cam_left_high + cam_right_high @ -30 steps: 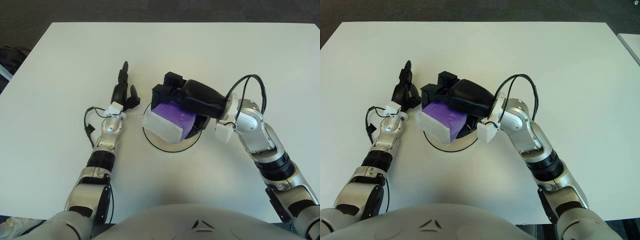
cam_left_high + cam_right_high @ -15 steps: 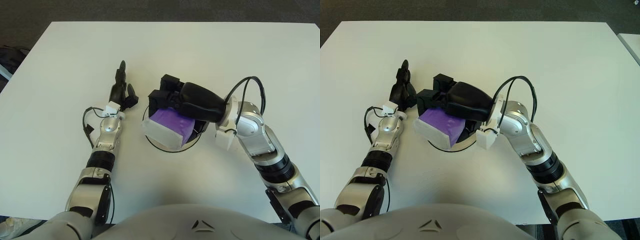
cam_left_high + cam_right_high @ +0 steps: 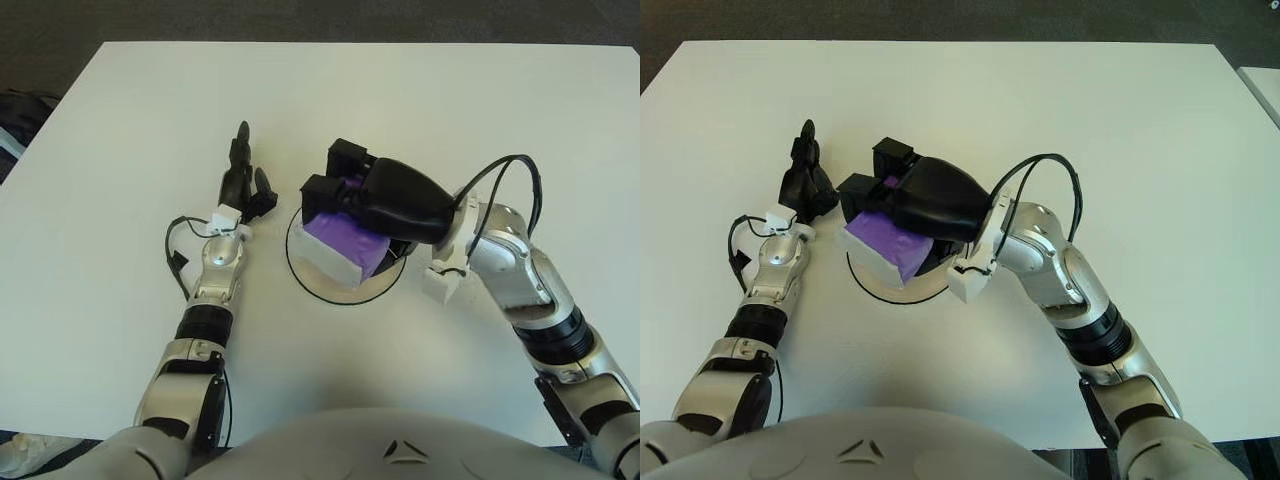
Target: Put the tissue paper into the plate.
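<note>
Tissue paper pack (image 3: 343,241), purple top with white sides, sits tilted over the plate (image 3: 330,292), lower-left corner inside the rim at about 8 o'clock. Right hand (image 3: 352,188) covers its upper end at 12 o'clock, fingers clamped on it, though contact with the plate is hard to tell. Left hand (image 3: 244,182) at 9 o'clock, fingers extended, holding nothing, on white table (image 3: 120,150).

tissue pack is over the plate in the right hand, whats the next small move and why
Probably open the right hand and let go. The tissue pack already sits within the plate rim, seemingly resting on it, with the fingers curled over its far end. The left hand shows idle left of the plate.
</note>
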`<state>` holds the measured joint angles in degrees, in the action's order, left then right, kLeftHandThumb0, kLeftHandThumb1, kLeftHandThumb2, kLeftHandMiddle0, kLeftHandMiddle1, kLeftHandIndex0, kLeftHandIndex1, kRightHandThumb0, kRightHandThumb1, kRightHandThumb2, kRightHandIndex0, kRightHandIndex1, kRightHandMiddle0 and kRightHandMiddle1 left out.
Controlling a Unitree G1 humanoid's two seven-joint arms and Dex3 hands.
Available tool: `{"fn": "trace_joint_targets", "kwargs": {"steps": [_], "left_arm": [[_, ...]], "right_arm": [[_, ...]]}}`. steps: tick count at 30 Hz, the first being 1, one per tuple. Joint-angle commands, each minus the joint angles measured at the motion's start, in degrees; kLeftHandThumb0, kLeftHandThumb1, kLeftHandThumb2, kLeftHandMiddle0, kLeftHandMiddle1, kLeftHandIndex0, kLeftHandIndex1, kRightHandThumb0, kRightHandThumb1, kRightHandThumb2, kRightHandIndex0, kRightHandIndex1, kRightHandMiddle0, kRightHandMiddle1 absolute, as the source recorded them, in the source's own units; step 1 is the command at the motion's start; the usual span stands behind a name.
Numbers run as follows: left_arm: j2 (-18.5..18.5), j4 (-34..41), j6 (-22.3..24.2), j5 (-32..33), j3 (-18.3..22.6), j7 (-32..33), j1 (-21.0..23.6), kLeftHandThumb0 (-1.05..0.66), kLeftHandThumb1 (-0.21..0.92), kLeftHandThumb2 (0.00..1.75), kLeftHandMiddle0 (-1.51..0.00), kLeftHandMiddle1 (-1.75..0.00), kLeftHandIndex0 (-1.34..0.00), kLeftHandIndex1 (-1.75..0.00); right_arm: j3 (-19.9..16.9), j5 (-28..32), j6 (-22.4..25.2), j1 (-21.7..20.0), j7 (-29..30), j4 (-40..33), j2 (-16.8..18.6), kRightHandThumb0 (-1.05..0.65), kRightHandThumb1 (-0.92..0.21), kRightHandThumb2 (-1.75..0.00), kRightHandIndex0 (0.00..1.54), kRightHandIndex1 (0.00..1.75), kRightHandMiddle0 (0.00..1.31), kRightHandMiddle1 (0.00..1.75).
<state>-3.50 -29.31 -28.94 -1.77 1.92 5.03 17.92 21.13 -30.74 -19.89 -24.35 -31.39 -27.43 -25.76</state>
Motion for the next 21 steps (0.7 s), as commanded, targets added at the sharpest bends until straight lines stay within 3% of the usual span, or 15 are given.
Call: {"fn": "trace_joint_targets", "kwargs": {"steps": [1, 3, 7, 9, 10, 11, 12, 14, 15, 17, 21], "left_arm": [[4.6, -4.6, 0.3, -0.4, -1.5, 1.2, -5.9, -0.91, 0.92, 1.07, 0.0, 0.0, 0.0, 0.0], [5.9, -3.9, 1.0, 2.1, -0.7, 0.1, -6.0, -0.9, 0.92, 1.07, 0.0, 0.0, 0.0, 0.0], [7.8, -2.3, 3.1, 5.4, 0.0, -1.3, -6.4, -0.89, 0.92, 1.06, 0.0, 0.0, 0.0, 0.0], [-2.1, 7.0, 9.3, -16.2, -6.8, 2.5, -8.4, -0.83, 0.92, 1.12, -0.02, -0.01, -0.01, -0.01], [-4.9, 9.7, 11.2, -22.5, -8.7, 3.6, -9.1, -0.72, 0.91, 1.23, -0.06, -0.05, -0.01, -0.15], [-7.4, 12.4, 6.6, -20.2, -8.9, -1.5, -9.8, -0.69, 0.91, 1.26, -0.07, -0.06, -0.01, -0.18], [-4.9, 12.9, 2.1, -5.8, -7.2, -10.5, -10.2, -0.67, 0.91, 1.27, -0.07, -0.06, 0.0, -0.18], [-1.6, 13.6, -2.4, 11.2, -5.3, -20.7, -10.9, -0.68, 0.92, 1.13, -0.12, -0.17, 0.0, -0.41], [-1.3, 13.2, -2.8, 13.4, -5.1, -22.4, -10.8, -0.69, 0.92, 1.06, -0.14, -0.2, 0.0, -0.5], [-2.1, 12.7, -3.3, 12.7, -5.0, -23.2, -10.8, -0.71, 0.92, 1.05, -0.13, -0.21, 0.0, -0.52], [-3.0, 14.7, -2.3, 10.2, -4.3, -22.0, -11.9, -0.74, 0.92, 1.09, -0.08, -0.19, 0.0, -0.43]], "right_arm": [[-0.2, -1.1, -1.4, -1.4, -1.6, -1.2, -1.7, -0.77, -0.87, -0.92, 0.05, 0.55, 0.04, 0.53], [-0.4, -1.8, -2.4, -2.3, -1.6, -0.3, -2.4, -0.84, -0.9, -0.92, 0.02, 0.3, 0.01, 0.28], [-0.5, -3.6, -3.5, -2.6, -1.0, 0.2, -2.9, -0.89, -0.92, -0.92, 0.0, 0.12, 0.0, 0.08], [-0.5, -4.0, -3.6, -2.7, -0.8, 0.5, -2.9, -0.91, -0.92, -0.92, 0.0, 0.07, 0.0, 0.04], [-0.6, -4.1, -3.7, -2.7, -0.7, 0.5, -2.9, -0.92, -0.92, -0.92, 0.0, 0.04, 0.0, 0.02], [-0.6, -4.2, -3.7, -2.8, -0.7, 0.7, -3.0, -0.92, -0.92, -0.92, 0.0, 0.04, 0.0, 0.02], [-0.6, -4.4, -3.6, -3.0, -0.8, 1.0, -3.1, -0.93, -0.92, -0.92, 0.0, 0.03, 0.0, 0.01], [-0.6, -4.5, -3.6, -3.2, -0.9, 1.2, -3.2, -0.93, -0.92, -0.91, 0.0, 0.01, 0.0, 0.0], [-0.6, -4.6, -3.5, -3.6, -1.2, 1.5, -3.3, -0.93, -0.92, -0.91, 0.0, 0.01, 0.0, 0.0], [-0.7, -4.7, -3.4, -4.4, -1.8, 1.9, -3.5, -0.94, -0.92, -0.9, 0.0, 0.0, 0.0, 0.0], [-0.7, -4.7, -3.1, -5.5, -2.7, 2.5, -3.8, -0.95, -0.92, -0.89, 0.0, 0.0, 0.0, 0.0]]}}
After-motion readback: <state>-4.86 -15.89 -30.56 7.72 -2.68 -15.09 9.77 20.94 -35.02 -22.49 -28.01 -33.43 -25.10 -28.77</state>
